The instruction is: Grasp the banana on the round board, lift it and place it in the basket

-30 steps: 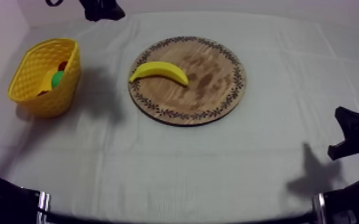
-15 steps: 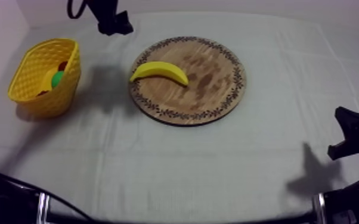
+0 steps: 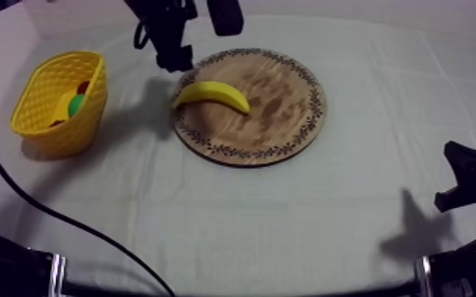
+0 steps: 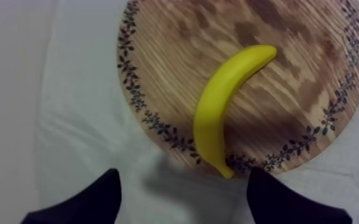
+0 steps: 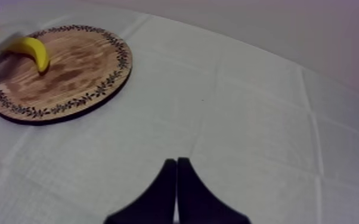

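A yellow banana lies on the left part of the round wooden board. My left gripper hangs just beyond the board's far left rim, close to the banana's left tip. Its two black fingers stand wide apart and open, with the banana and board ahead of them and nothing between. The yellow basket stands at the table's left with a green and a red thing inside. My right gripper is shut on nothing over bare cloth, far from the board and banana.
My right arm rests low at the right edge of the table. Open cloth spans the front and right of the table. The basket and the board stand about a hand's width apart.
My left arm has come down from the far edge toward the board and now hangs beside the banana's left tip. Banana, board, basket and right arm have not moved.
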